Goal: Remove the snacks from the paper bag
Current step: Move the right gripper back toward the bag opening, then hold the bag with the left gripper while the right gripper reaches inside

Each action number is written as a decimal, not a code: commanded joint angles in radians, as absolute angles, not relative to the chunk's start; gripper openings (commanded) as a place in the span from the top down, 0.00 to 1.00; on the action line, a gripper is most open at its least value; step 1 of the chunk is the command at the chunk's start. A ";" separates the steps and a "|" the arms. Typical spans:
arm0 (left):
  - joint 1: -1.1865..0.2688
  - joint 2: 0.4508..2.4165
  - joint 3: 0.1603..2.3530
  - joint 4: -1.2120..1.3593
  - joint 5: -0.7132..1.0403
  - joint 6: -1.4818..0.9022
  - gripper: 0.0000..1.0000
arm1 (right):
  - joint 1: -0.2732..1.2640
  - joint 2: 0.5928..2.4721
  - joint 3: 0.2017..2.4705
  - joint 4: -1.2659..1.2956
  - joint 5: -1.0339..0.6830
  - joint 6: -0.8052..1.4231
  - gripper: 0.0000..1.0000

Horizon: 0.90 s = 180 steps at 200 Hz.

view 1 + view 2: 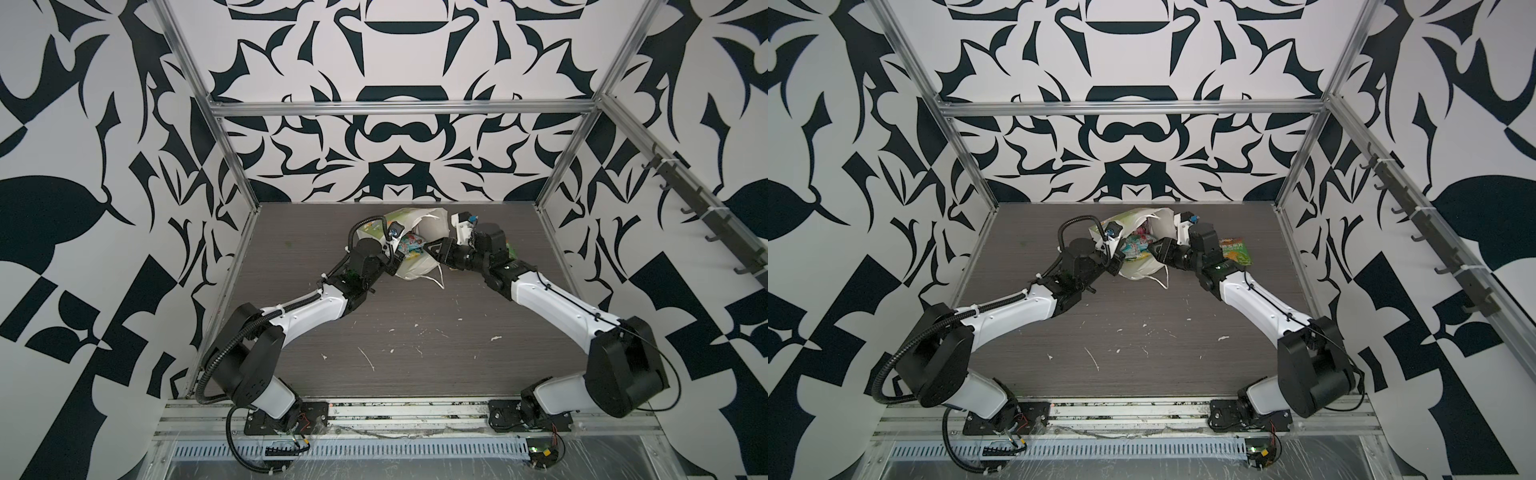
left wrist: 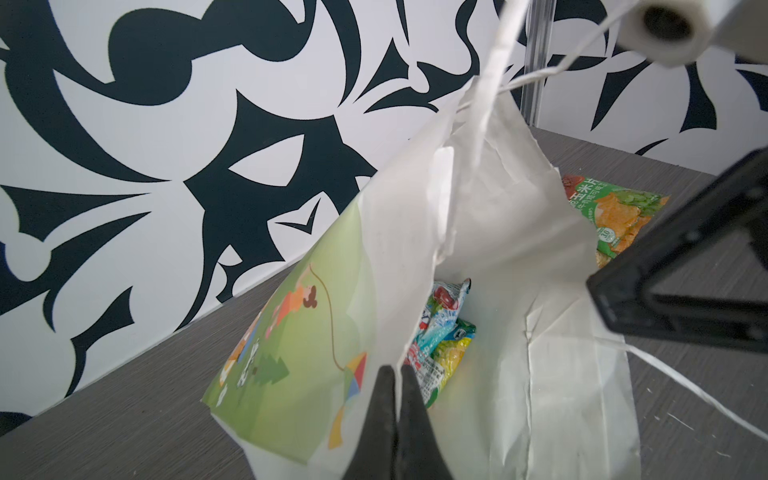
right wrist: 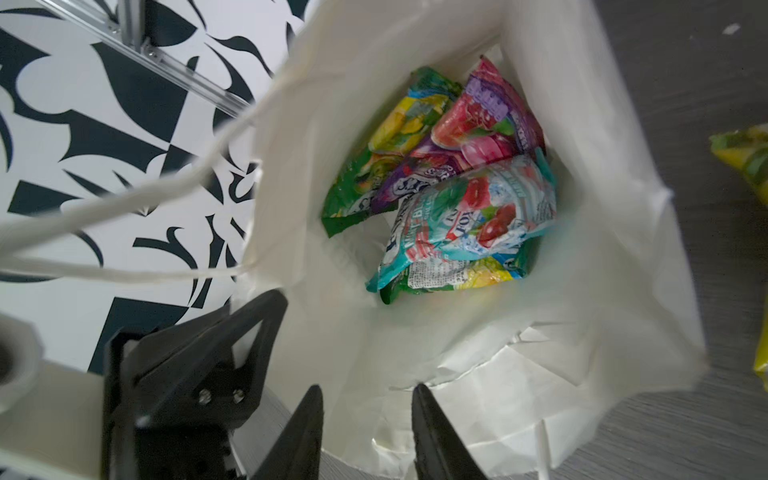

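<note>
The paper bag lies at the back middle of the table with its mouth open toward the arms. My left gripper is shut on the bag's rim, next to the light-green printed face. My right gripper is open at the mouth, over the white inner wall, with nothing between its fingers. Inside lie snacks: a teal packet on top, a purple one and a green-yellow one. Another green packet lies on the table, to the right of the bag.
White cord handles hang across the bag's mouth, and one trails on the table in front. Metal frame posts and patterned walls enclose the table on three sides. Small white scraps dot the dark tabletop.
</note>
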<state>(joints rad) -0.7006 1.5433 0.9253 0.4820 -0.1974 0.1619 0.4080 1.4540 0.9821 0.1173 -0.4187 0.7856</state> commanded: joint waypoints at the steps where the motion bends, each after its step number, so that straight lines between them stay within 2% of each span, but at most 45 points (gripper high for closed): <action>1: -0.702 1.528 0.955 0.483 -0.187 0.144 1.00 | 0.420 1.487 1.003 0.230 -0.382 0.871 0.60; 120: -0.711 1.561 0.963 0.473 -0.187 0.147 1.00 | 0.469 1.786 1.108 0.276 -0.307 1.058 0.56; 180: -0.725 1.587 0.971 0.473 -0.183 0.158 1.00 | 0.482 1.828 1.145 0.267 -0.235 1.173 0.55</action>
<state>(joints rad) -0.7170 1.5761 0.9314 0.4656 -0.1898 0.1562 0.4732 1.8259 1.1000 0.2512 -0.2882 1.0824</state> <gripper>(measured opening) 0.037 0.445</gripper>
